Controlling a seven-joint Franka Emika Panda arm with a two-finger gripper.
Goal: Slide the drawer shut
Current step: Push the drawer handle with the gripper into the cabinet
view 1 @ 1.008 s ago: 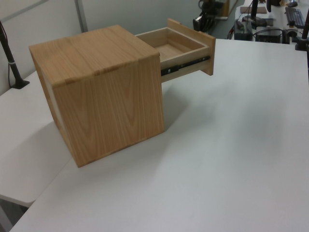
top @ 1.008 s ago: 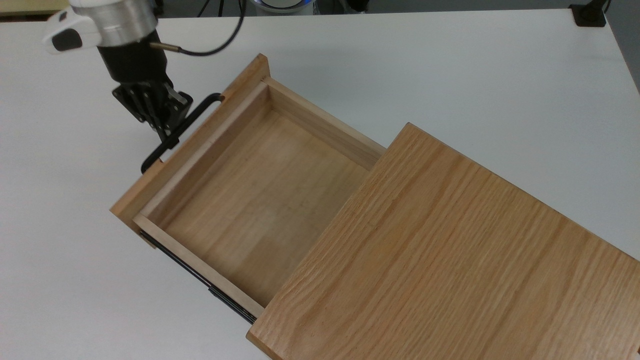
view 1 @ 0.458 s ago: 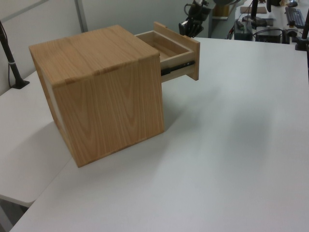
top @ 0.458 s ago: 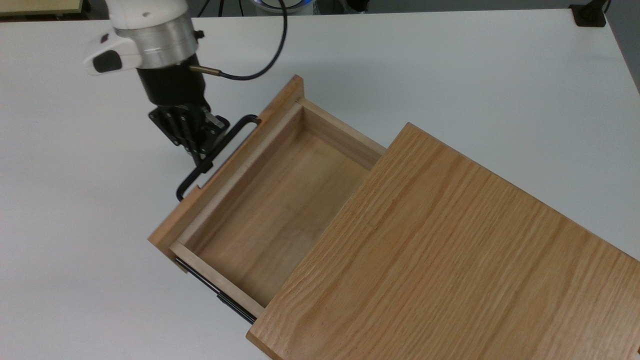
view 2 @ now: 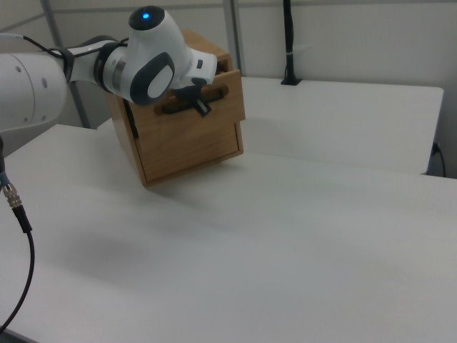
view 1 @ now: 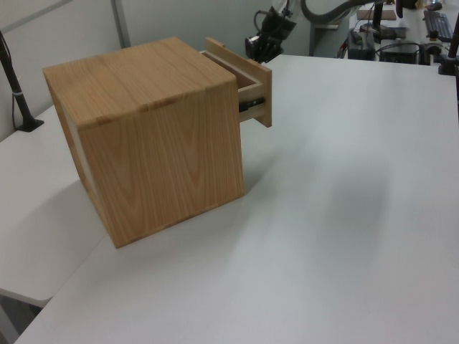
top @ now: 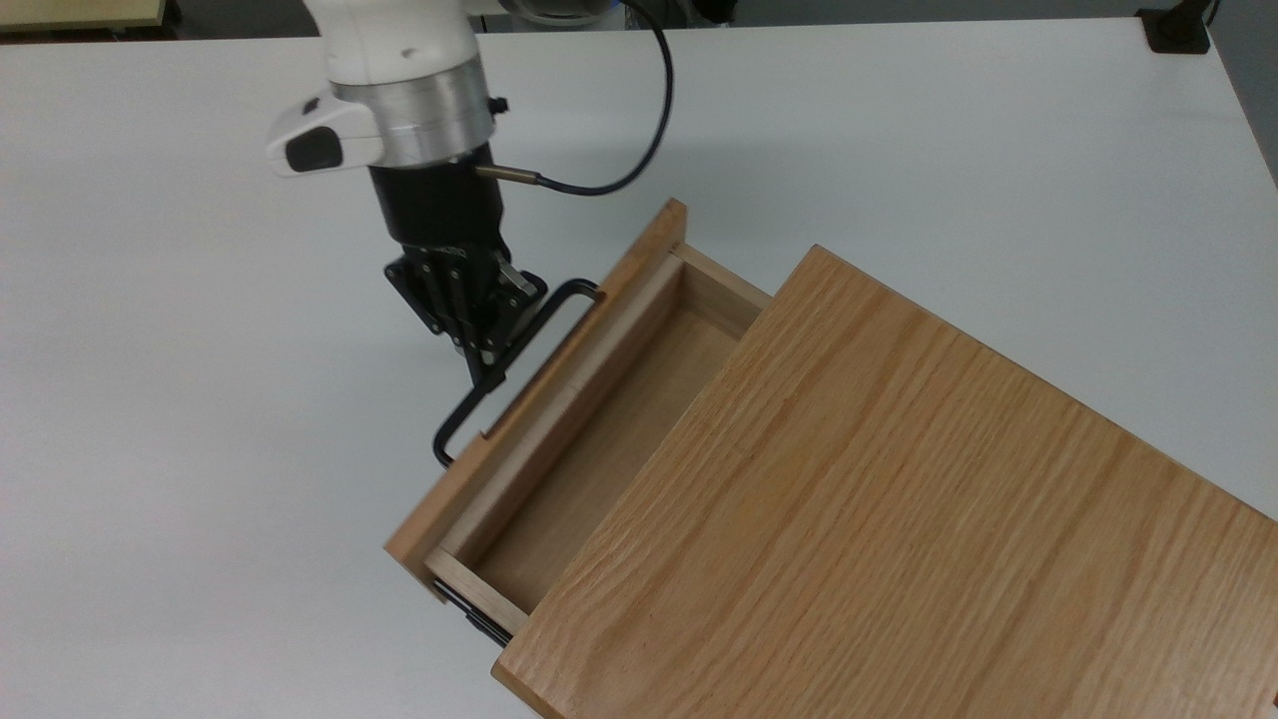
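The light-wood drawer [top: 609, 449] sticks partway out of the oak cabinet [top: 899, 479], with a strip of its floor showing. Its black U-shaped handle [top: 459, 417] faces the top view's left. My gripper [top: 487, 367] points down at the middle of the handle bar, its fingers closed together on the bar. In the left view the drawer front [view 1: 259, 89] stands a short way off the cabinet [view 1: 158, 143], with the gripper [view 1: 262, 46] behind it. In the right view the gripper [view 2: 202, 107] crosses the handle on the drawer front [view 2: 218, 100].
The cabinet stands on a white table [top: 200, 399] with open surface all around. The arm's black cable [top: 639, 150] loops above the drawer front. A black clamp [top: 1178, 30] sits at the top view's far right corner, and a black pole [view 1: 14, 86] stands at the left view's left.
The drawer has slid well into the cabinet, toward the top view's lower right. My gripper travelled with it, staying on the handle.
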